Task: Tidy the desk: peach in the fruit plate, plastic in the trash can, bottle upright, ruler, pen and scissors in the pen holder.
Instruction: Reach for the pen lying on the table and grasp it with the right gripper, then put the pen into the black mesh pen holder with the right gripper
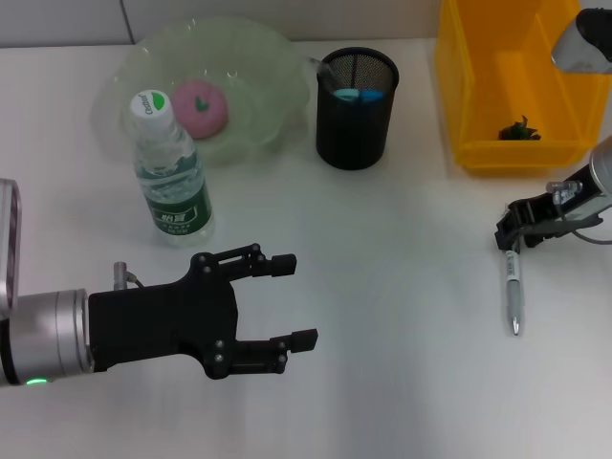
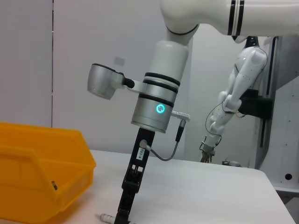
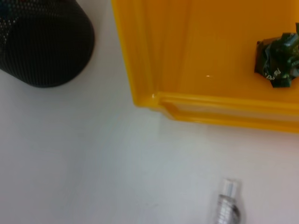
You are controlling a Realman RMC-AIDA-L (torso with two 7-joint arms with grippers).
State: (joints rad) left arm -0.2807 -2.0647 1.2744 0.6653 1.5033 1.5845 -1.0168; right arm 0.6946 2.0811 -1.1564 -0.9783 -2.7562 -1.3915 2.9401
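The bottle (image 1: 172, 167) stood upright at ten o'clock from the table's middle, its green label carrying white writing too small for me to read, a green-and-white mark on its cap. Just behind it the pale green fruit plate (image 1: 273, 72) held the pink peach (image 1: 201, 107). At twelve o'clock the black mesh pen holder (image 1: 356, 96) had blue-handled things and a grey strip inside; I could not tell them apart. At two o'clock the yellow trash can (image 1: 459, 86) held one crumpled dark green piece of plastic (image 1: 519, 129).

My left pincer (image 1: 292, 298) hovered at seven o'clock over bare white table (image 1: 402, 287), released, fingers spread wide, holding nothing, just in front of the bottle.

My right pincer (image 1: 512, 237) was down at three o'clock, at the top end of the pen (image 1: 513, 292), which lay flat on the table pointing toward six o'clock. Whether its fingers were clenched on the pen I could not tell. Nothing stood between the pen and the holder.
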